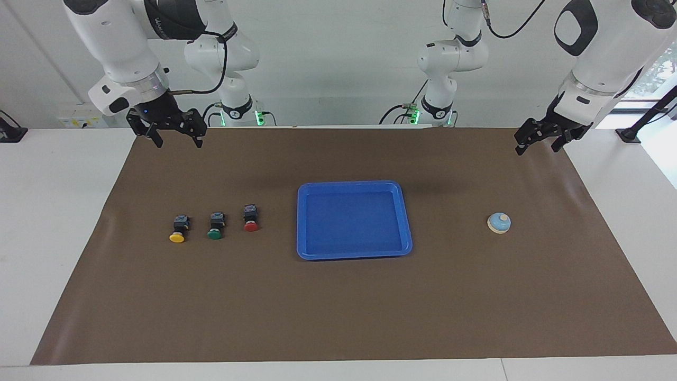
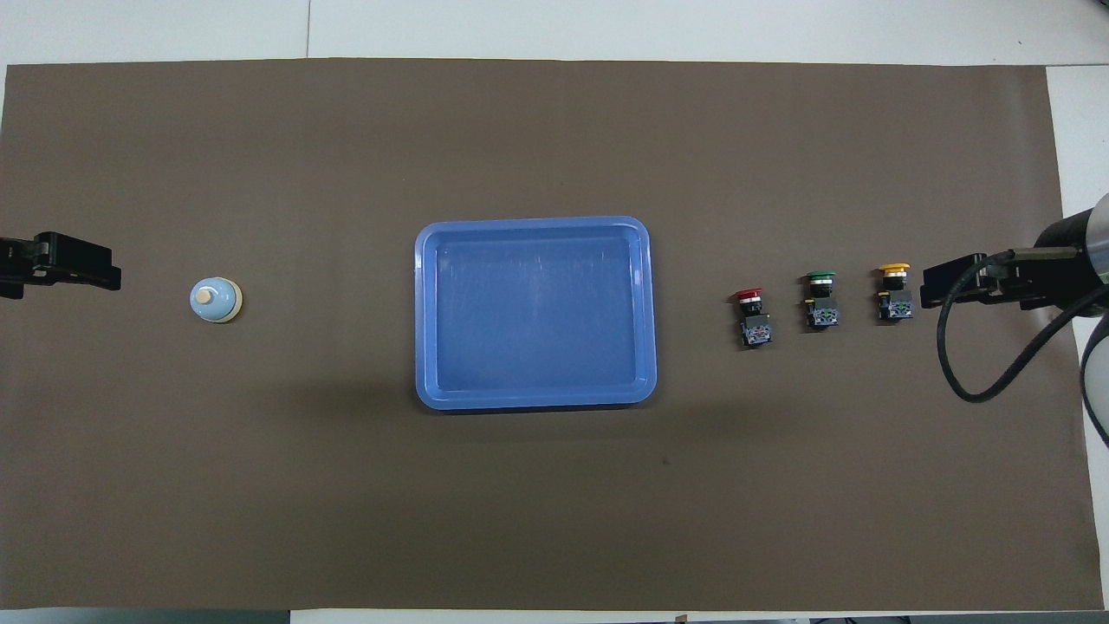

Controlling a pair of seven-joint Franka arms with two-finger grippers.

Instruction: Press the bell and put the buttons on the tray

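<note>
Overhead, both waiting grippers, right gripper (image 1: 179,138) and left gripper (image 1: 543,141), fingers apart; no legible writing anywhere.

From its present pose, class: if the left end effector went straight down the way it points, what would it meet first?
Probably only the bare brown mat. The left end effector hangs near the mat's edge, and the bell sits apart from it, though depth is uncertain.

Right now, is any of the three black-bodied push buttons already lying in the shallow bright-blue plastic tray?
No: the shallow bright-blue plastic tray holds nothing, and the yellow, green and red push buttons lie in a row on the brown mat beside it.
</note>
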